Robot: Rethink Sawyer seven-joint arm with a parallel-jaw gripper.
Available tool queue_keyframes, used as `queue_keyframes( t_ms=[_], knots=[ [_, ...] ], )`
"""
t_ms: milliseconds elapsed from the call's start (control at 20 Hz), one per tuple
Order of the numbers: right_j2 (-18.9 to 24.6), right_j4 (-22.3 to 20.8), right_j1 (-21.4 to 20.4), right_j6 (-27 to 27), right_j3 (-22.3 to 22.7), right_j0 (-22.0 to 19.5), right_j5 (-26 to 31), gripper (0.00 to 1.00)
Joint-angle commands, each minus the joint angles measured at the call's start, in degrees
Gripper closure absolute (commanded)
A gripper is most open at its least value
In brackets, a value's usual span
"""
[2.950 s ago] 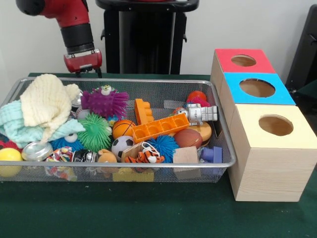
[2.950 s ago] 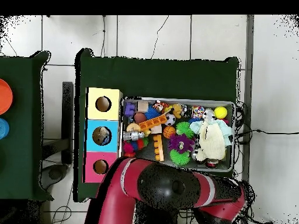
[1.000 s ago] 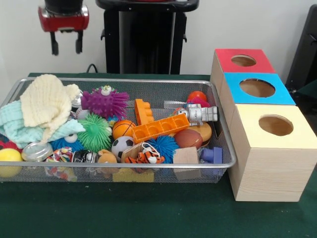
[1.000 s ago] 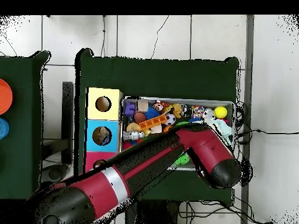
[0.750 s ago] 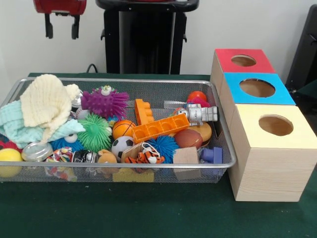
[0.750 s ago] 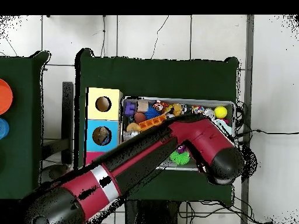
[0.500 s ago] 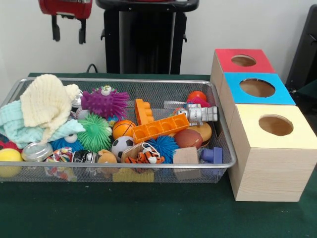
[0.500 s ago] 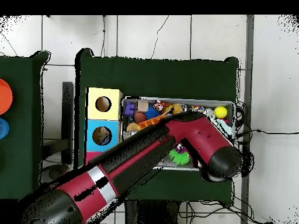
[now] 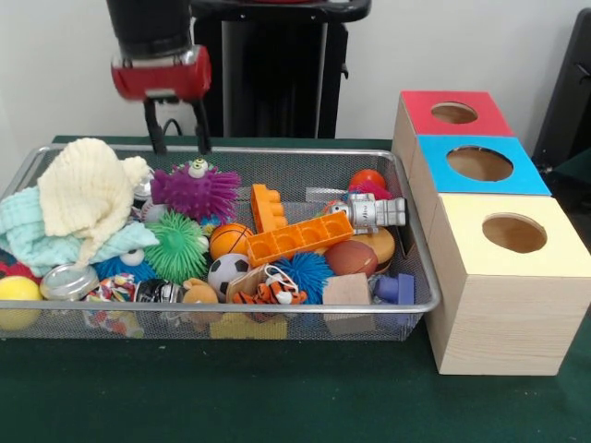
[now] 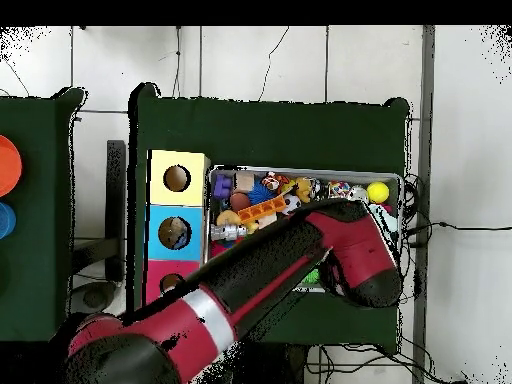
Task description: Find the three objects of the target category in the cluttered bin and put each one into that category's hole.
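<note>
Fingers [image 9: 148, 137] spread and holding nothing, hanging from the red gripper [image 9: 174, 140] over the far rim of the wire mesh bin [image 9: 277, 312], just above a purple spiky ball [image 9: 195, 190]. Packed in the bin: cream knitted cloth [image 9: 85, 190] on a pale teal one [image 9: 28, 233], green spiky ball [image 9: 176, 247], small basketball [image 9: 228, 238], small soccer ball [image 9: 225, 270], orange brick [image 9: 297, 239], silver toy robot [image 9: 371, 211], yellow ball [image 9: 17, 293]. Beside the bin on the green counter [image 9: 277, 406], a row of three wooden boxes with round holes: red-topped [image 9: 453, 113], blue-topped [image 9: 480, 164], yellow-topped [image 9: 512, 234]. Seen from overhead, arm [image 10: 250, 290] covering much of the bin.
</note>
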Motion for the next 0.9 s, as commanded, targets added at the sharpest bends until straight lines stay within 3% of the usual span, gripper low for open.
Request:
queue_keyframes(
  t_ms=[50,150,300,550,750,900],
  knots=[
    [23.6,22.9,-3.0,-47.3,3.3,-12.9,2.6,0.0],
    [25.3,25.8,-1.7,-55.3,2.4,-15.6,-1.2,0.0],
    [25.3,27.4,-0.3,-60.4,1.7,-17.5,-3.7,0.0],
    [24.4,22.9,-0.4,-64.7,-0.2,-19.7,-5.7,0.0],
    [24.7,21.9,0.1,-70.0,2.4,-22.2,-4.1,0.0],
    [26.0,24.5,2.6,-71.7,6.5,-24.6,-1.3,0.0]
  ],
)
